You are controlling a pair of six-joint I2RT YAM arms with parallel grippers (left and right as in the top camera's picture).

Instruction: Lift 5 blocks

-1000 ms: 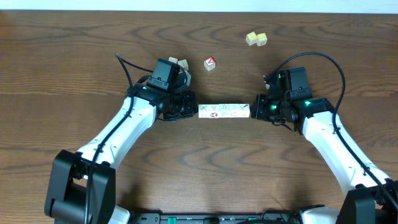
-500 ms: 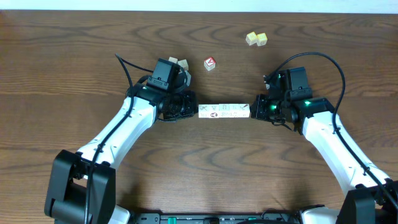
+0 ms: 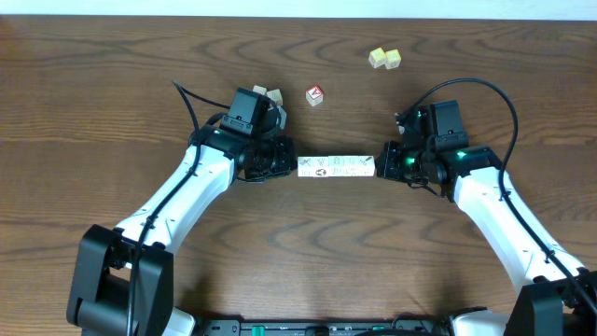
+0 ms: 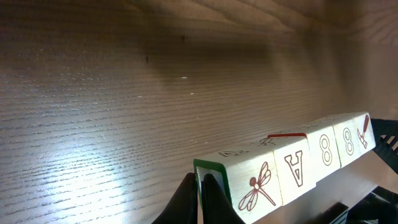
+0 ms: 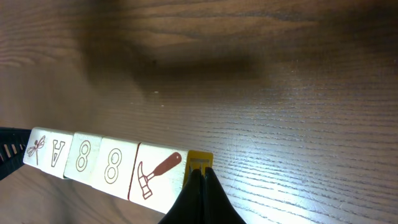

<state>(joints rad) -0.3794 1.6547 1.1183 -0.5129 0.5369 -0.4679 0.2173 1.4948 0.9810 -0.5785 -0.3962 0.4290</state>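
Five printed blocks [image 3: 337, 167] hang in one tight row above the wooden table [image 3: 112, 75], squeezed endwise between the left gripper [image 3: 295, 161] and right gripper [image 3: 378, 161], each with fingers together; nothing has shifted this past second, so the pinch looks steady for carrying.

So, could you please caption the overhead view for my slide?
The left gripper and right gripper, both shut, squeeze a row of five blocks between them.

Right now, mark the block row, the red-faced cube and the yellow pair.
block row [image 3: 337, 167], overhead, top of the middle block.
red-faced cube [image 3: 315, 94], overhead, its red-marked top face.
yellow pair [image 3: 377, 57], overhead, top of the left cube in frame.
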